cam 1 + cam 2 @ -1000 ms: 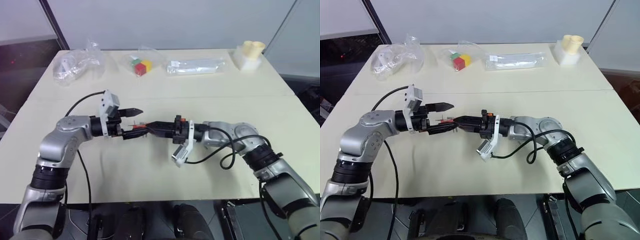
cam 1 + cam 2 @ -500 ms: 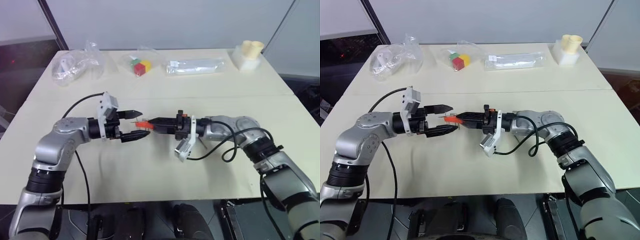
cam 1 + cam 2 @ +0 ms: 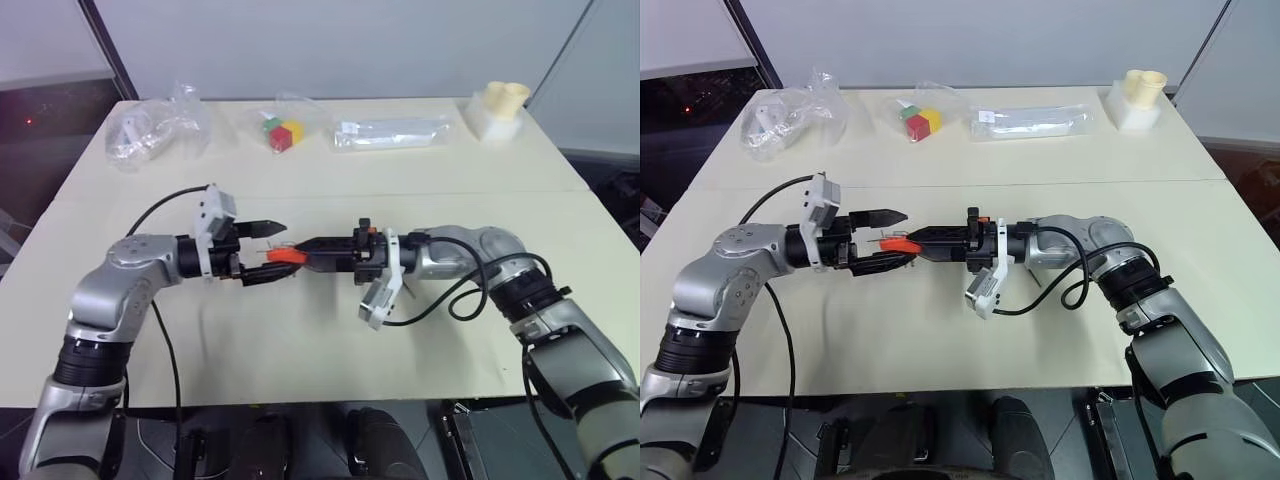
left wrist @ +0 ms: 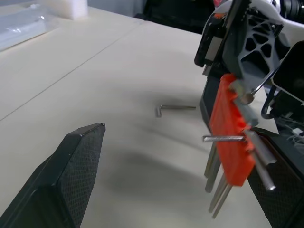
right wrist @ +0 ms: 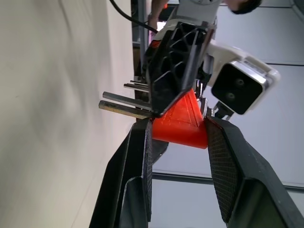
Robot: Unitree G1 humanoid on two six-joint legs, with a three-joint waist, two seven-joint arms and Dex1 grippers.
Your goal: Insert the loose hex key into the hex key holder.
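Toy cubes [image 3: 279, 134] (bagged) far behind

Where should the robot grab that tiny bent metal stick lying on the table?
Probably on the long straight leg of the loose hex key, coming straight down from above. It lies flat on the table and is very thin, so fingers have to close across the long leg from both sides, away from the short bent end.
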